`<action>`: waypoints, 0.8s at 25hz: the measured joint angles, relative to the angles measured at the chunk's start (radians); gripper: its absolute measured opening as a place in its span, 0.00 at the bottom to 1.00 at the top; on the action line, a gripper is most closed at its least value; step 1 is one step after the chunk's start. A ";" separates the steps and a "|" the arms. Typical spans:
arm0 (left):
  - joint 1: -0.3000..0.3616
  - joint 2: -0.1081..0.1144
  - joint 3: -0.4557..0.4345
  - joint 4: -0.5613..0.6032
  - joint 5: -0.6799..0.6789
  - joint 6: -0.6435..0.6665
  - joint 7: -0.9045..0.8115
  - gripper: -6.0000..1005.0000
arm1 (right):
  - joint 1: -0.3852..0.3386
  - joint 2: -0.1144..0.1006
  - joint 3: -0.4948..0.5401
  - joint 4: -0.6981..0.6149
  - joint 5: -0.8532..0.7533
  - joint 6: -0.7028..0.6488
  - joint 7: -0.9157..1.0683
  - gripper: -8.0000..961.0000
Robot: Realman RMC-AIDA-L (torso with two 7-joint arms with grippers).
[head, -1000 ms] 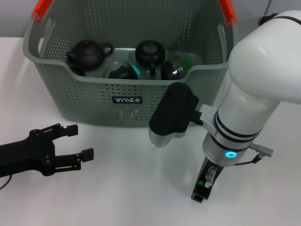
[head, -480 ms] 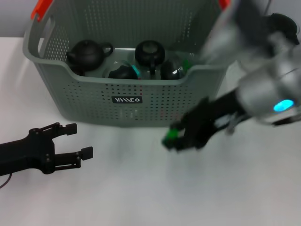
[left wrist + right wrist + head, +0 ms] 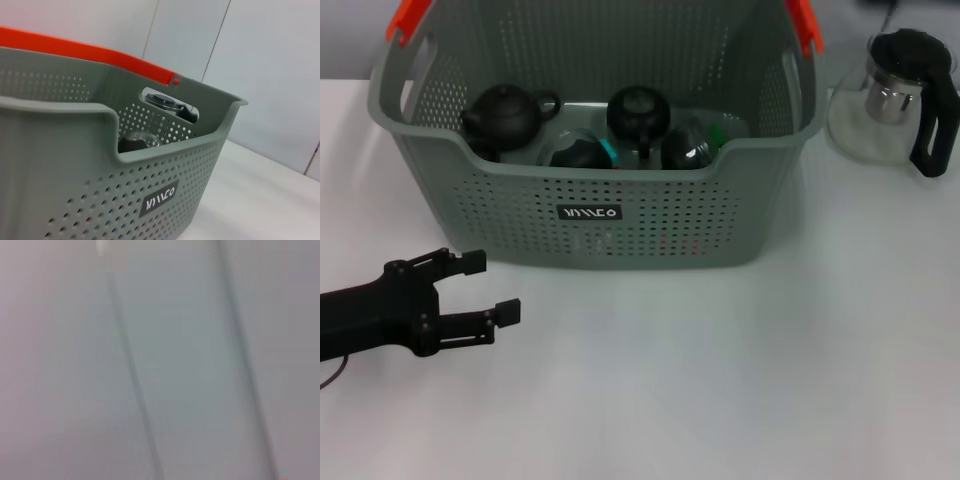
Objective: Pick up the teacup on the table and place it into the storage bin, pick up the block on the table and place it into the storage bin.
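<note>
The grey-green perforated storage bin with orange handle ends stands at the back middle of the white table. It fills the left wrist view. Inside it lie a black teapot, three more dark round pots and a small green piece. No teacup or block shows on the table. My left gripper is open and empty, low over the table in front of the bin's left corner. My right gripper is out of view; its wrist view shows only a blurred grey surface.
A glass teapot with a black lid and handle stands to the right of the bin at the back. The bin's black label faces me. White table lies in front of the bin.
My right arm, which hung over the table in front of the bin's right side, swung up and away out of view, uncovering the glass teapot. My left gripper hardly moved.
</note>
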 joint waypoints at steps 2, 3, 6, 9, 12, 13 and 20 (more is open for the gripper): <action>-0.003 0.001 0.000 0.000 0.000 0.000 -0.003 0.92 | 0.047 -0.005 -0.009 0.056 -0.025 0.120 -0.016 0.46; -0.005 0.000 0.000 0.000 0.000 0.001 -0.005 0.92 | 0.082 -0.008 -0.025 0.072 -0.070 0.185 -0.010 0.46; -0.013 0.003 0.002 0.001 0.000 0.001 -0.021 0.92 | 0.205 -0.015 -0.076 0.108 -0.291 0.326 0.055 0.46; -0.022 0.005 0.001 0.000 0.000 0.005 -0.027 0.92 | 0.361 -0.022 -0.121 0.177 -0.537 0.373 0.151 0.46; -0.028 0.005 0.000 0.000 0.000 0.009 -0.034 0.92 | 0.499 -0.019 -0.143 0.275 -0.735 0.378 0.217 0.46; -0.030 0.005 0.000 0.000 0.000 0.010 -0.036 0.92 | 0.543 -0.012 -0.145 0.319 -0.810 0.382 0.238 0.46; -0.033 0.000 0.001 0.000 0.000 0.011 -0.038 0.92 | 0.650 0.004 -0.198 0.542 -0.915 0.507 0.275 0.48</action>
